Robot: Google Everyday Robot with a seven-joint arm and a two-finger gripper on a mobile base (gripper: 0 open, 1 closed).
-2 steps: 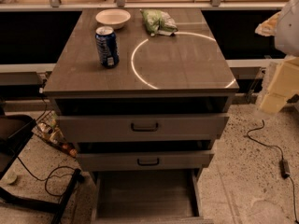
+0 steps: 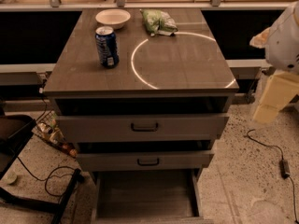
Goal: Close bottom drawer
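The claw (image 2: 265, 112), right of the cabinet (image 2: 187, 73), sits slightly lower.

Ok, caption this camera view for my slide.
Bottom drawer open at the foot of the cabinet; the hand hangs to its right.

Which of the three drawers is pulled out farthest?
The bottom drawer, its grey tray exposed; top drawer and middle drawer barely out. Gripper hangs right of the cabinet.

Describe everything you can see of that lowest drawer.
The bottom drawer is pulled far out beneath the middle drawer. It is a long, shallow grey tray with thin side walls, and nothing shows inside it. Its front panel is cut off by the picture's lower edge. Nothing touches it; the gripper hangs off to the picture's right, well apart.
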